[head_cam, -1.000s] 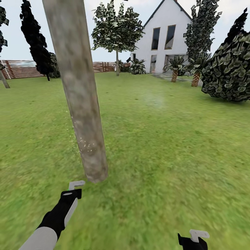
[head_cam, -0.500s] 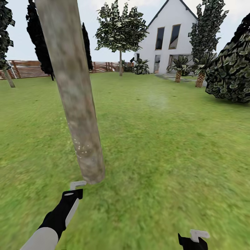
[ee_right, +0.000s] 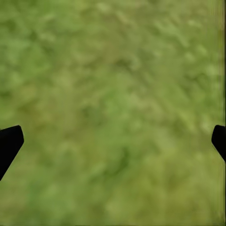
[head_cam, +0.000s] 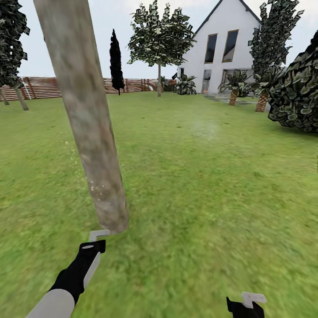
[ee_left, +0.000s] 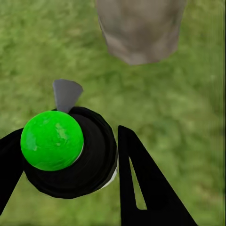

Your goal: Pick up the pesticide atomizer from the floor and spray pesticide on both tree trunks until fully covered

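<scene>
Mottled trunk (head_cam: 86,119), round green-capped atomizer (ee_left: 61,148)

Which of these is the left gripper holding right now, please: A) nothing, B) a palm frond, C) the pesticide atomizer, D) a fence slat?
C: in the left wrist view the left gripper has its fingers closed around the pesticide atomizer, which points at the tree trunk.

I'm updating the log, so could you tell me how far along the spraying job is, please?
Done: the pesticide atomizer is off the grass and held in the left end effector. In hand: its nozzle points at the base of the near tree trunk, where pale specks show low down. Left: much of that trunk looks unspeckled, and a second thick trunk is not identifiable. The right end effector is open over grass.
</scene>
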Controlling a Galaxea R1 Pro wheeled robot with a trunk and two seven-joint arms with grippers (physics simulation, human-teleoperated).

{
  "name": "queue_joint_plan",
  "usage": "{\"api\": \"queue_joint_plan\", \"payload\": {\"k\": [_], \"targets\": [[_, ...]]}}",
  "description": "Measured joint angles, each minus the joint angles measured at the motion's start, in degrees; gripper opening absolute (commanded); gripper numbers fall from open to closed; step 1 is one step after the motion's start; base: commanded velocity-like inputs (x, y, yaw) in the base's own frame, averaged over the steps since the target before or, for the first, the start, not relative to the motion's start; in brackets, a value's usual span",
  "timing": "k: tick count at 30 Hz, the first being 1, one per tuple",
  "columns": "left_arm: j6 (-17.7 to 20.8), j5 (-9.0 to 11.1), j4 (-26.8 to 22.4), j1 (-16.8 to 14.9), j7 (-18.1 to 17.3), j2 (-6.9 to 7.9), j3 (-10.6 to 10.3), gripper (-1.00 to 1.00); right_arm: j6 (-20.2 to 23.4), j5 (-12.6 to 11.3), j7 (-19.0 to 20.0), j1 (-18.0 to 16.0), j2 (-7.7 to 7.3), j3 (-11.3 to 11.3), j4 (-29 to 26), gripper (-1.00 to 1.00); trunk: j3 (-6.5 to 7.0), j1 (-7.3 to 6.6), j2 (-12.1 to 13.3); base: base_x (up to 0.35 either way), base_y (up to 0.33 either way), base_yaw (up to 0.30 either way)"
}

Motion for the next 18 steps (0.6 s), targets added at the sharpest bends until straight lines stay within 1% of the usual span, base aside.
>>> {"api": "queue_joint_plan", "payload": {"k": [2, 5, 7, 10, 11, 12, 14, 15, 17, 18], "targets": [[-0.39, 0.00, -0.01, -0.08, 0.00, 0.00, 0.06, -1.00, 0.00, 0.00, -0.02, 0.00, 0.00, 0.00, 0.00, 1.00, 0.00, 0.00, 0.00, 0.000, -0.241, 0.045], [-0.50, 0.00, -0.55, -0.67, 0.00, 0.00, 0.07, -1.00, 0.00, 0.00, -0.02, 0.00, 0.00, -0.01, 0.00, 1.00, 0.00, 0.00, 0.00, 0.000, -0.057, 0.206], [-0.42, -0.18, -5.76, -0.63, -0.02, -0.21, -0.06, -1.00, 0.00, 0.00, -0.02, 0.00, 0.00, -0.01, 0.01, 1.00, 0.01, 0.00, 0.00, 0.000, -0.006, 0.062], [0.31, -0.02, -11.25, -0.77, -0.23, -0.32, -0.03, -1.00, 0.00, 0.00, -0.02, 0.00, 0.00, 0.00, 0.06, 1.00, 0.01, 0.00, 0.00, 0.000, -0.001, 0.011], [0.93, 0.23, -14.70, -0.85, -0.65, -0.33, -0.07, -1.00, 0.00, 0.00, -0.02, 0.00, 0.00, 0.00, 0.08, 1.00, 0.01, 0.00, 0.00, 0.000, 0.000, 0.000], [2.13, 0.34, -16.56, -0.85, -0.76, -0.29, -0.07, -1.00, 0.00, 0.00, -0.02, 0.00, 0.00, 0.00, 0.08, 1.00, 0.00, 0.00, 0.00, 0.000, 0.000, 0.000], [5.42, 0.25, -19.42, -0.86, -0.91, 0.31, 0.15, -1.00, 0.00, 0.00, -0.02, 0.00, 0.00, 0.00, 0.09, 1.00, 0.00, 0.00, 0.00, 0.000, 0.000, 0.000], [6.09, 0.28, -20.26, -0.82, -0.94, 0.55, 0.31, -1.00, 0.00, 0.00, -0.02, 0.00, 0.00, 0.00, 0.09, 1.00, 0.00, 0.00, 0.00, 0.000, 0.000, 0.000], [6.86, 0.11, -22.01, -0.78, -1.01, 2.48, 0.49, -1.00, 0.04, 0.00, -0.02, 0.00, 0.00, 0.00, 0.09, 1.00, 0.00, 0.00, 0.00, 0.000, 0.000, 0.000], [7.20, 0.30, -22.79, -0.79, -1.03, 2.91, 0.46, -1.00, 0.02, 0.00, -0.01, 0.00, 0.00, 0.00, 0.09, 1.00, 0.00, 0.00, 0.00, 0.000, 0.000, 0.000]]}}
